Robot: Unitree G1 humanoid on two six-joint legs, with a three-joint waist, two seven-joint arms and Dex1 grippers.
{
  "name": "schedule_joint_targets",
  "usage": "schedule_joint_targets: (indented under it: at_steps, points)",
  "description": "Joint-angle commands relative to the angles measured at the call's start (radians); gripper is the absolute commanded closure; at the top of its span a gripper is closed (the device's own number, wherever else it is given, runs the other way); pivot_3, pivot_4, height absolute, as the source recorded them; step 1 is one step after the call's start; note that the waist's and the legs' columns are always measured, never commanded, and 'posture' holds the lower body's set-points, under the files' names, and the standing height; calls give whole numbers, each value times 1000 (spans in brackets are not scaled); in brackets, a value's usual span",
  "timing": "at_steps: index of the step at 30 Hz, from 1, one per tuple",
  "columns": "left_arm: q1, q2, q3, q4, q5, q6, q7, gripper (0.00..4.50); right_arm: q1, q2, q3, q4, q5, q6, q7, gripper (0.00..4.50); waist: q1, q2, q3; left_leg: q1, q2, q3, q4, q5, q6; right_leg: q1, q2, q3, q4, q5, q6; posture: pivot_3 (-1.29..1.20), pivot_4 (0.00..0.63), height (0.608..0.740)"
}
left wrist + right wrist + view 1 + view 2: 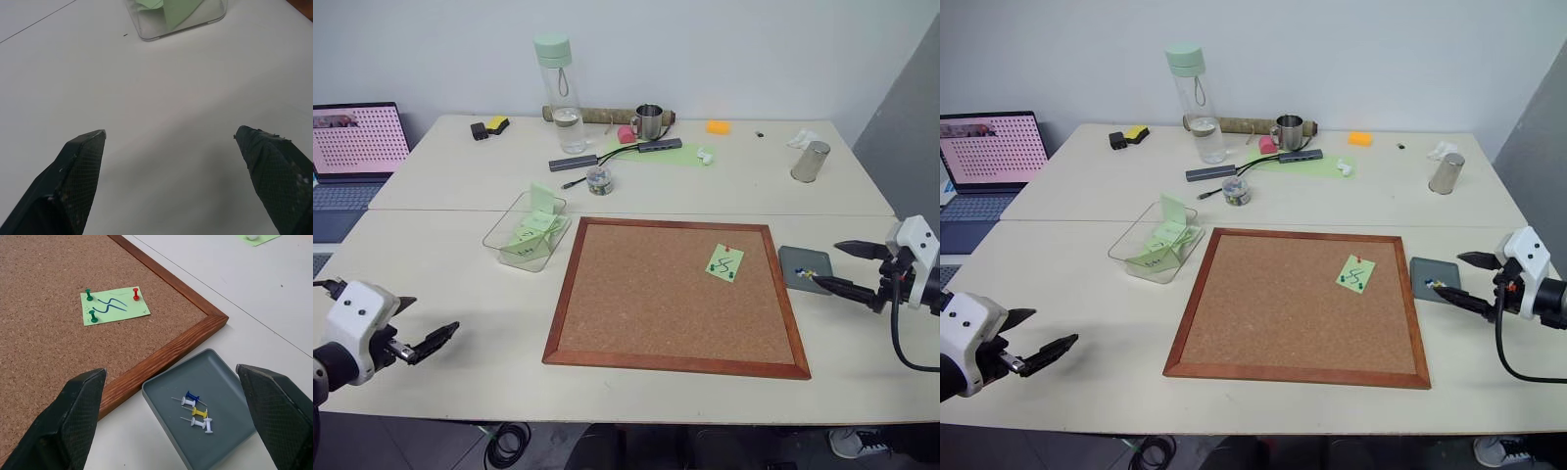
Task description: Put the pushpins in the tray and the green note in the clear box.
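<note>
On corkboard (pixel 44 357): green note (pixel 115 306) pinned by pushpins (pixel 136 293); left claw (pixel 168 139), right claw (pixel 171 377) both spread, empty.

Left gripper (pixel 429 331) at the lower left of the head views, fingers spread wide and empty, pointing toward frame centre, right gripper (pixel 843 266) at the right edge, mid-height, fingers spread wide, empty, pointing left

laptop (pixel 352 157) cut off by frame edge, clear box (pixel 176 19) cropped only in the left wrist view
</note>
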Motion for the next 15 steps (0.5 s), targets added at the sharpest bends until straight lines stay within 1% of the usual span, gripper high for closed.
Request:
schedule_joint_targets:
  at_steps: [1, 6, 15]
  points:
    - [0, 19, 38, -32, -12, 8, -27, 0, -18, -14, -11, -5, -1, -11, 11, 38, 0, 0, 0, 0, 0, 0, 0, 0, 0, 0, 0, 0, 0, 0, 0, 0, 150, 740]
    - [16, 26, 40, -38, 14, 14, -39, 0, 4, -24, -15, -21, 10, 13, 31, 38, 0, 0, 0, 0, 0, 0, 0, 0, 0, 0, 0, 0, 0, 0, 0, 0, 150, 740]
    - [6, 22, 29, -39, 19, 19, -45, 0, 37, -35, -27, -39, 6, 31, 50, 38, 0, 0, 0, 0, 0, 0, 0, 0, 0, 0, 0, 0, 0, 0, 0, 0, 150, 740]
